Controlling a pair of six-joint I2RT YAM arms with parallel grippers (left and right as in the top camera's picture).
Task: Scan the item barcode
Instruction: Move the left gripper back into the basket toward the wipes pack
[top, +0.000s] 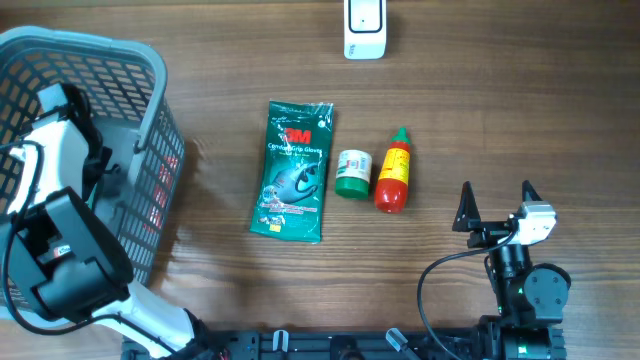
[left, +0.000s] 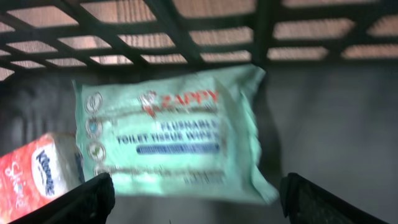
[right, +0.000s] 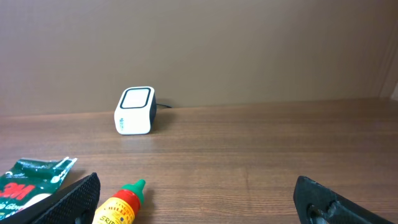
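The basket (top: 150, 120) has walls on every side, so the only way in is from the top. A wipes pack (left: 168, 137) and a tissue pack (left: 34, 177) lie on its floor. On the tabletop (top: 520, 100), bare wood lies between the red bottle (top: 393, 172) and the scanner (top: 364, 28), and along the right side.

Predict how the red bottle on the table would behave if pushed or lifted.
Lying on its side and round-bodied, the red bottle would probably roll if nudged sideways. Its firm moulded shape suggests it lifts without sagging. The small green-and-white jar lies close beside it, so a push may shift that too.
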